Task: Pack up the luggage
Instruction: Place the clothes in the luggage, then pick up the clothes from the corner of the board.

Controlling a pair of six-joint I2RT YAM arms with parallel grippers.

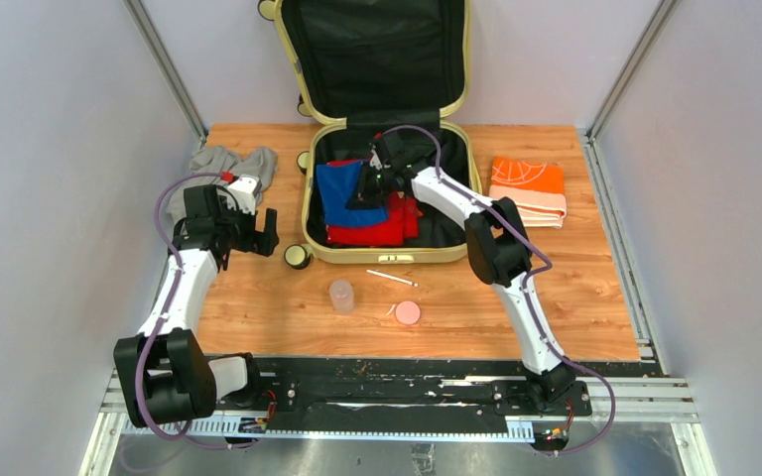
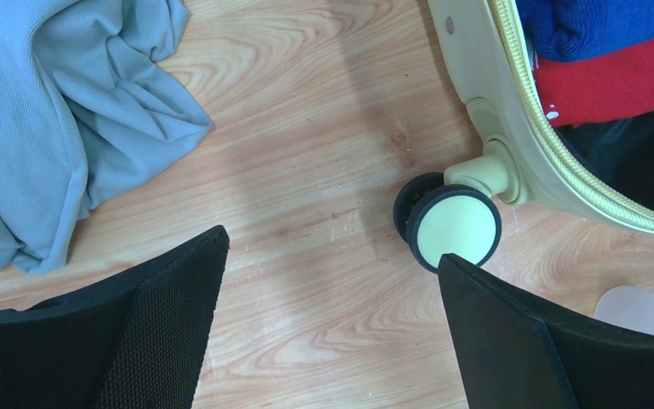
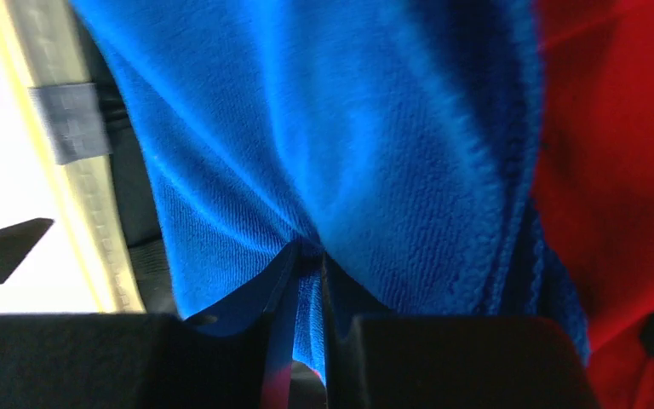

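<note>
The pale-yellow luggage (image 1: 310, 203) lies open at the table's back centre, its lid raised against the wall. Inside lie a blue cloth (image 1: 339, 191) over a red cloth (image 1: 382, 226). My right gripper (image 1: 369, 180) is inside the case, shut on a fold of the blue cloth (image 3: 341, 145). The red cloth (image 3: 622, 170) fills the right of that view. My left gripper (image 1: 256, 238) is open and empty above the wood, left of the case. In the left wrist view a cream wheel (image 2: 456, 226) of the luggage (image 2: 485, 94) sits by its right finger (image 2: 528, 332).
A grey garment (image 1: 226, 167) lies bunched at the back left, also in the left wrist view (image 2: 60, 111). A folded orange-and-cream cloth (image 1: 528, 188) lies right of the case. A clear cup (image 1: 341, 295), a white pen (image 1: 393, 279) and a pink lid (image 1: 408, 313) lie in front.
</note>
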